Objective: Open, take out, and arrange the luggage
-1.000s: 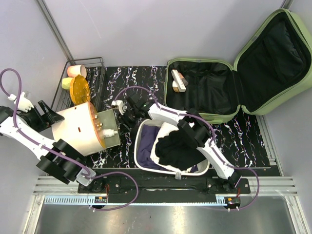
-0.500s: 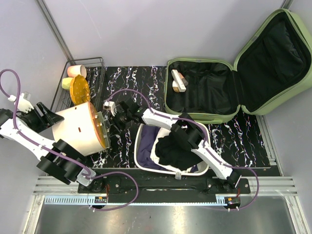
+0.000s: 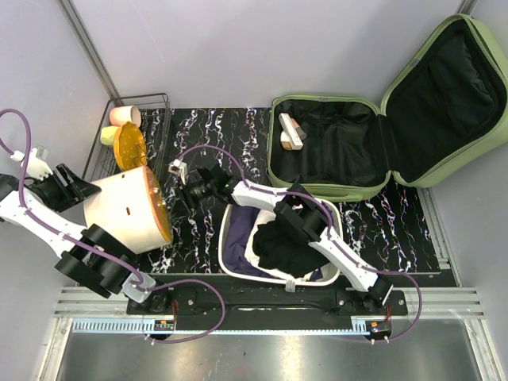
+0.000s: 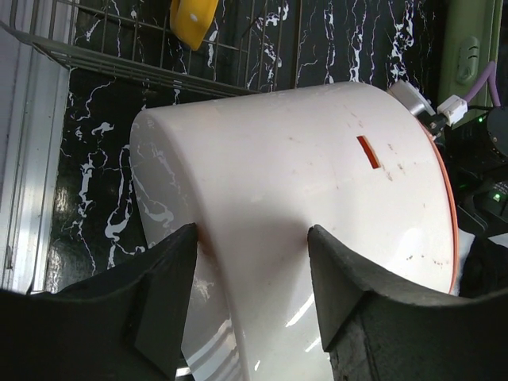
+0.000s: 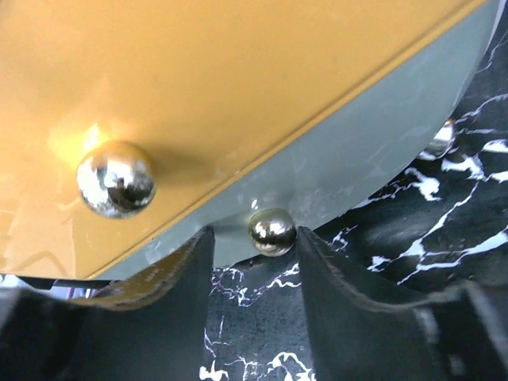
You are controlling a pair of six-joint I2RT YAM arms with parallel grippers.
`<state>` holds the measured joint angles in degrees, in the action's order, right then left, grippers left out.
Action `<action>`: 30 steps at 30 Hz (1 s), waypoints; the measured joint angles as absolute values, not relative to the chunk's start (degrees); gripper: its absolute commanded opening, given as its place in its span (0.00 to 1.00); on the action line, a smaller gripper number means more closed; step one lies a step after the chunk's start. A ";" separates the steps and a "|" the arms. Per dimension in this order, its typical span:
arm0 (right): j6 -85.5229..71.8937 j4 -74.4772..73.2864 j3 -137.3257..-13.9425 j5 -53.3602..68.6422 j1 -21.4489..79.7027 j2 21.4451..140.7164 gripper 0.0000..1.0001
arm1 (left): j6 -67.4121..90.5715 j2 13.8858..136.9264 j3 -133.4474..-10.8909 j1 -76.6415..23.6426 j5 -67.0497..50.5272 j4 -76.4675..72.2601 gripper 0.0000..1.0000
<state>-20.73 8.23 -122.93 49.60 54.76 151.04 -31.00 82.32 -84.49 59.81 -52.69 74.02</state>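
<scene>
The luggage (image 3: 341,151) is the biggest thing. It lies wide open at the upper right of the top view, on the black counter (image 3: 230,131), with its lid leaning back. Only a small box (image 3: 291,131) and something little beside it are left inside.

Next is a white round tub (image 3: 119,210) with an orange front (image 3: 157,210), at the left of the frame. The left end effector (image 4: 252,238) steadies it. Its two fingers are about half open and rest against the back end of the tub.

I think the job now is to shut this tub's drawers. To do it well, the left arm should stay still and steady the tub, away from the wire basket (image 3: 143,97) behind it.

The right end effector (image 5: 255,236) is half open around a shiny knob (image 5: 272,231) on the tub's front. There is a gap on one side, so it is not squeezing. It should back straight out so it does not pull the knob.

The white bin (image 3: 254,276) at the bottom middle holds dark clothes (image 3: 286,246).

I cannot see under the tub, so I cannot tell if it sits on the counter. The luggage lid is cut off at the right edge. The right arm hides part of the bin.
</scene>
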 measured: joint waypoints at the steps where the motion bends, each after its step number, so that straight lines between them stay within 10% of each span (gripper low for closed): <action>1: -20.95 9.87 -121.78 50.22 54.59 150.85 0.61 | -31.03 82.50 -84.64 59.66 -52.71 73.87 0.49; 9: -19.81 18.83 -107.53 56.03 53.45 142.71 0.72 | -31.09 83.44 -85.36 58.33 -52.69 71.35 0.49; 30: -41.71 31.53 -118.76 53.45 53.04 147.33 0.67 | -32.53 83.77 -86.04 55.81 -50.74 66.72 0.48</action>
<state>-41.71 31.53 -118.76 53.45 53.04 147.33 -32.53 83.77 -86.04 55.81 -50.74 66.72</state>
